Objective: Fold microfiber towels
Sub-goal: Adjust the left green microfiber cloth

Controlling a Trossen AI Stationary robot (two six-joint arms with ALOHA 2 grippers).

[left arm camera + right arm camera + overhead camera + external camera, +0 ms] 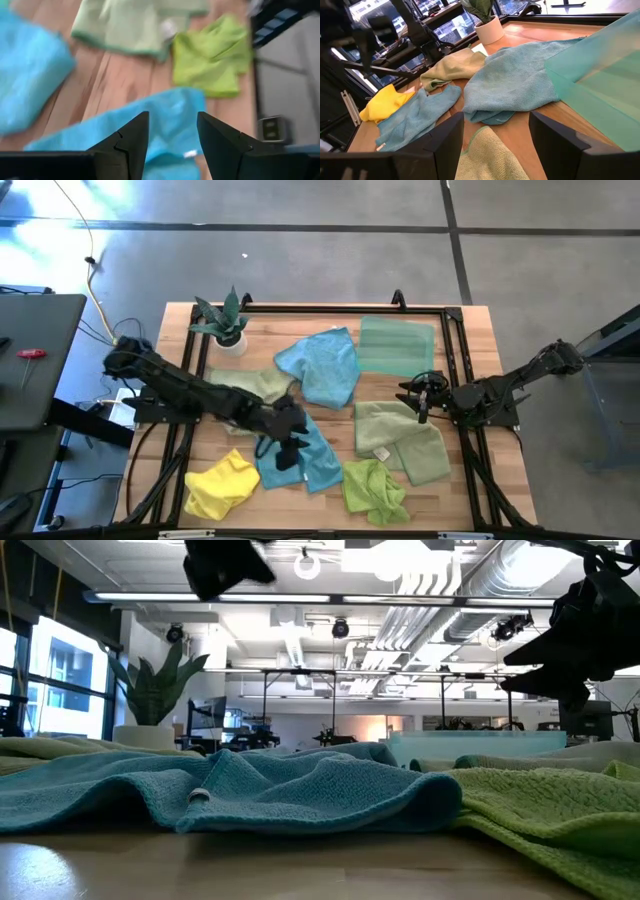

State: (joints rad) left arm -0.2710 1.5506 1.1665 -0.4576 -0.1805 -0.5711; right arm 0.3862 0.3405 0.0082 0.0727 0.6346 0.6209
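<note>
Several microfiber towels lie on the wooden table. A light blue one (322,365) is at the middle. A see-through mint green plastic bin stands at the far right. A sage green towel (400,435), a lime one (372,485), a yellow one (220,485) and a pale sage one (250,385) lie around them. A second blue towel (305,462) lies crumpled near the front edge. My left gripper (290,442) hangs open above it, pointing slantwise down (172,135), clear of the cloth (170,112). My right gripper (420,395) waits open at the right, above the sage towel's edge (487,160).
A small spiky plant in a white pot (228,330) stands at the far left corner. A black frame (330,308) runs round the table's edge. Bare wood (120,80) shows between the front blue towel and the sage and lime ones.
</note>
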